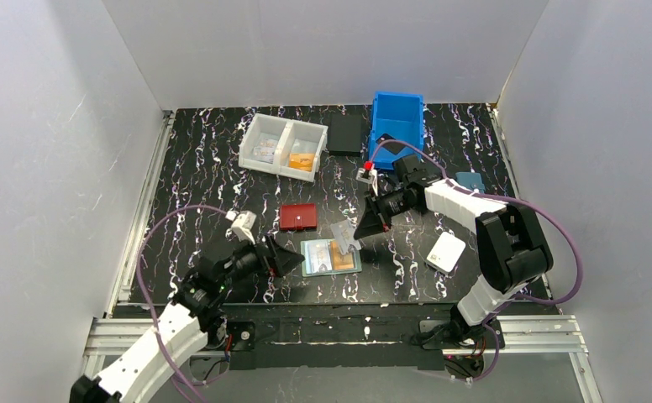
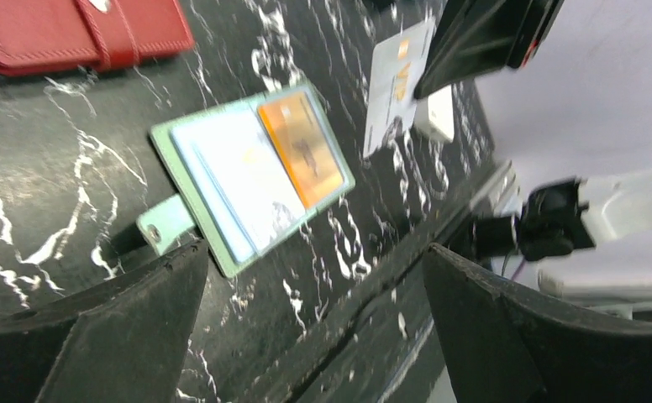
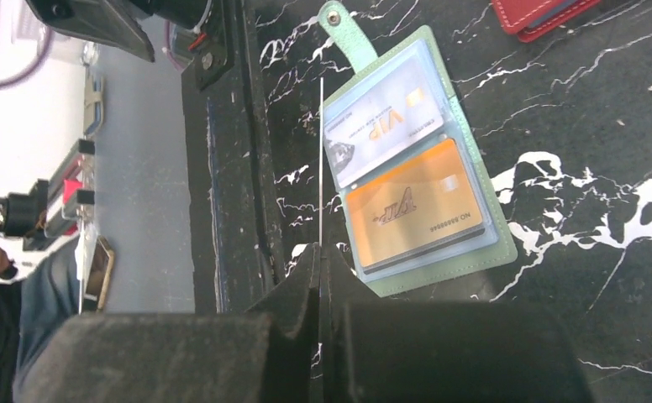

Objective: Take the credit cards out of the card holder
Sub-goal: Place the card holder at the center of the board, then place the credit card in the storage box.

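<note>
R claw [image 1: 363, 227]: shut on held card [image 1: 345, 235], pinched by one end and lifted clear of table, just above far-R corner of holder [image 1: 331, 258]. In R wrist view, card seen edge-on as thin white line between pads.

L claw [image 1: 296, 259]: jaws spread wide, nothing in them, well above table, just beside holder's tab end.

Holder: open flat near front edge of table, betw. the two arms. Long axis L–R across table, snap tab toward L claw. Two cards visible in pockets: pale card [image 3: 381, 126] at tab end, orange card [image 3: 411, 210] at other end, each w/ long axis across holder's long axis. Pocket mouths: side not readable.

Red wallet [image 1: 297, 217]: farther back, apart from holder, no part in job.

Key relation: L claw nearer, w/ holder straight ahead along holder's own axis. R claw occupied, above and to R.

Judged: task part done, one card out and at least two left. Next prob. L claw reaches over holder to take held card from R claw.
</note>
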{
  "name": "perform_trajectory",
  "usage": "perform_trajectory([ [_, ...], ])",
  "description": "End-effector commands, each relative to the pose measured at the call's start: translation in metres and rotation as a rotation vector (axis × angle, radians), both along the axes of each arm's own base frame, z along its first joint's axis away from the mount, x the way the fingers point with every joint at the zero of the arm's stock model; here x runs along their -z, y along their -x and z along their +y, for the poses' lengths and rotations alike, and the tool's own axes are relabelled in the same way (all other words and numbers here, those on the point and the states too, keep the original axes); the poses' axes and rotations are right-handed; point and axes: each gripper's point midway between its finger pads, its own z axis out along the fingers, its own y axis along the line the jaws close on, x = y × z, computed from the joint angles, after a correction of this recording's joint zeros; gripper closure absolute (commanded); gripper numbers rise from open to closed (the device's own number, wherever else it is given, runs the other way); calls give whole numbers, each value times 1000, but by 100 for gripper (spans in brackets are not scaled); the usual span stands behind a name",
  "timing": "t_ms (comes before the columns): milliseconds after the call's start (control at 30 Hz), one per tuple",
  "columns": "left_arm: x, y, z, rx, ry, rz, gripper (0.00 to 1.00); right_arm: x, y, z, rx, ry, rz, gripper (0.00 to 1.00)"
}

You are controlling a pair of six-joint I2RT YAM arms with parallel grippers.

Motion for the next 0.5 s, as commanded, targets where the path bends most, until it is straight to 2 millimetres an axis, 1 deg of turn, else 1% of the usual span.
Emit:
perform_trajectory([
  [0, -37, 3, -32, 250, -17, -88, 2, -13, 14, 1, -110, -34, -81, 99],
  [167, -51, -6, -64, 408, -60, -114, 2, -14, 24, 3, -168, -40, -88, 99],
  [267, -54, -8, -81, 475, -82, -149, 3, -16, 28, 4, -185, -49, -89, 99],
  [367, -51, -11, -96, 521, -95, -159, 8, -18, 31, 5, -203, -61, -93, 99],
  [467, -48, -14, -108, 549, -97, -137, 20, -18, 33, 6, -212, -63, -94, 99],
])
